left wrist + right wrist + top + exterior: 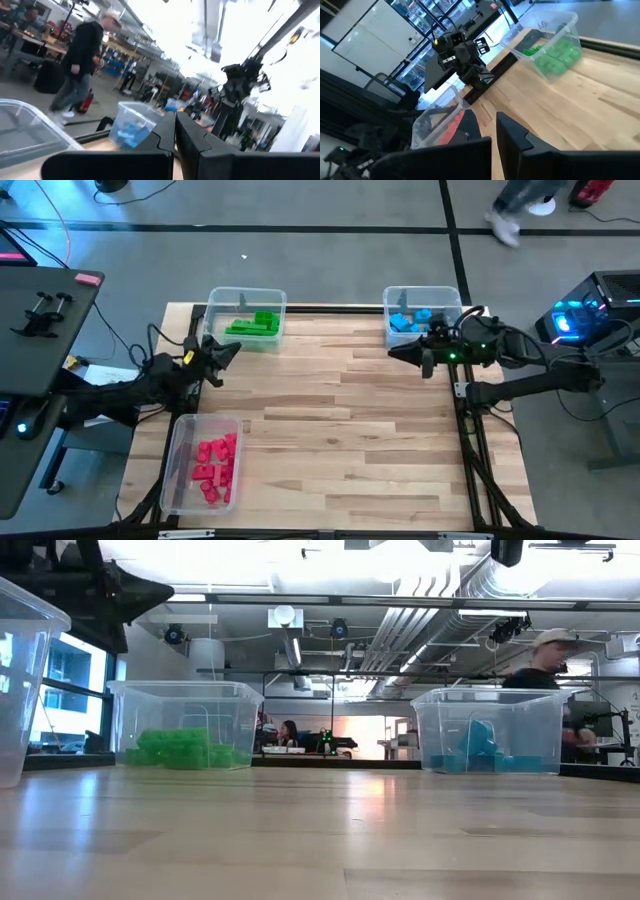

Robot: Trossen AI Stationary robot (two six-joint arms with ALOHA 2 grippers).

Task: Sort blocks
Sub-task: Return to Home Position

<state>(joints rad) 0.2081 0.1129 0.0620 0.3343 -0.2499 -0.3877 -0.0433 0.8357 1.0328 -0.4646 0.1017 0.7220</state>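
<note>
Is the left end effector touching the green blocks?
Apart. The high view shows the left end effector over bare table outside the bin, while the green blocks lie inside it; the bin wall and a strip of table separate them.

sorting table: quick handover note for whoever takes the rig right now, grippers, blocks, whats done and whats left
Left gripper: shut, empty, at the table's left edge between two bins.
Right gripper: shut, empty, beside the bin of blue blocks.
Small green plastic blocks, light blue blocks and red blocks each lie in their own clear plastic bin.
Done: no loose blocks visible on the wooden table.
Left: seemingly nothing.
</note>
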